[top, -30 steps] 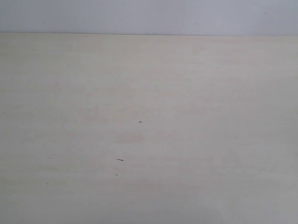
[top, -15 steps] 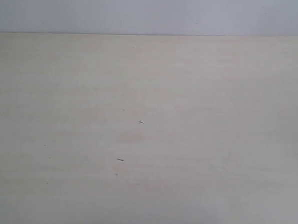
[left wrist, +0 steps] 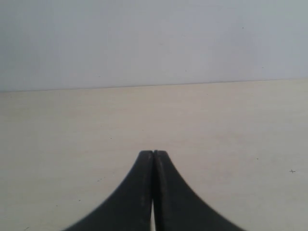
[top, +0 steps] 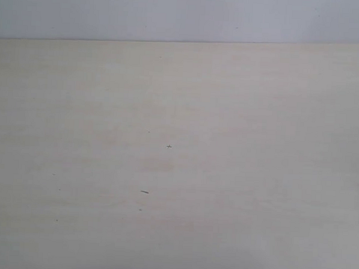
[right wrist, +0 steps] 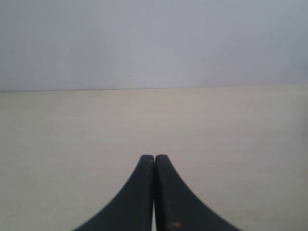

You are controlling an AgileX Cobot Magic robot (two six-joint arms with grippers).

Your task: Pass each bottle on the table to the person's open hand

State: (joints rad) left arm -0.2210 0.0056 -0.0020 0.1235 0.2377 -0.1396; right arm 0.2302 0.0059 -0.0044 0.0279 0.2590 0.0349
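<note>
Wide shot: the table (top: 237, 174) fills the frame from 9 o'clock round through 6 to 3, pale cream with faint grain, and its far edge runs straight across just below 12. Above that edge sits a plain grey-blue wall (top: 186, 14).

A tiny dark cross mark (top: 168, 146) sits close to the centre, a touch toward 7 o'clock. Farther out on the same line lies a short dark dash (top: 144, 192). Faint specks (top: 53, 174) dot the surface out toward 8 o'clock, well apart from both.

Over to the left wrist view: the left gripper (left wrist: 153, 153) is clenched, its black fingers (left wrist: 139, 192) pressed flat against each other with nothing between them. The tips hang over bare tabletop, with the wall beyond.

On the right wrist view it's the same picture: the right gripper (right wrist: 154, 157) is closed tip to tip on nothing, with its curved black fingers (right wrist: 171, 197) touching along their length. One of them carries a small reddish fleck (right wrist: 175, 224) near its base. Cream table lies ahead of it, then wall.
</note>
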